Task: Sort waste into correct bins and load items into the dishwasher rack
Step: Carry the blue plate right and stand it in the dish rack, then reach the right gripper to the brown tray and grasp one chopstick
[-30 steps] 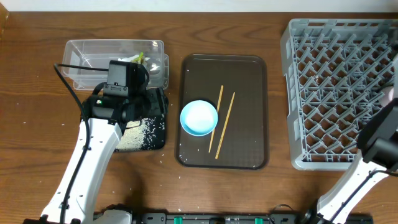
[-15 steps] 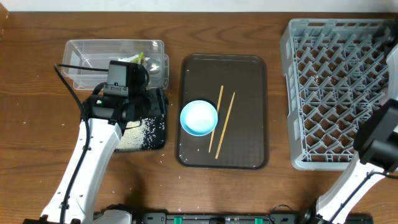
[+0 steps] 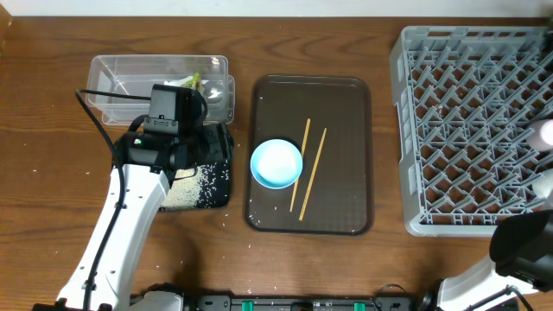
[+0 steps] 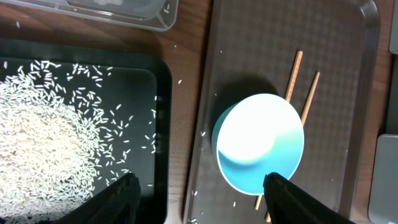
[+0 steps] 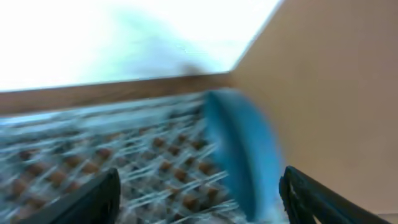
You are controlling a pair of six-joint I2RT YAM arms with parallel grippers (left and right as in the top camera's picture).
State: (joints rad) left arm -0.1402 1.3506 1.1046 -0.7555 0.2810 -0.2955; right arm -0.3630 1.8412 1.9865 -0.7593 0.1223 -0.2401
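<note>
The dark blue plate (image 5: 239, 149) stands on edge in the grey dishwasher rack (image 3: 471, 130), blurred in the right wrist view. My right gripper (image 5: 199, 199) is open, with its fingers wide on either side of the plate and apart from it. My left gripper (image 4: 202, 202) is open and empty, hanging over the gap between the black tray (image 4: 161, 124) and the brown tray (image 4: 348, 124). Rice (image 4: 37, 149) lies heaped in the black tray. The light blue bowl (image 3: 276, 163) and two chopsticks (image 3: 307, 168) lie on the brown tray. A crumpled wrapper (image 3: 192, 82) sits in the clear tub (image 3: 130, 78).
The rack (image 5: 93, 155) fills the right side of the table. My right arm (image 3: 523, 250) shows at the front right corner. A small white object (image 3: 544, 132) sits at the rack's right edge. Stray rice grains dot the wood near the black tray (image 3: 216, 177).
My right arm has drawn back from over the rack toward the table's front edge. The left arm has not moved.
</note>
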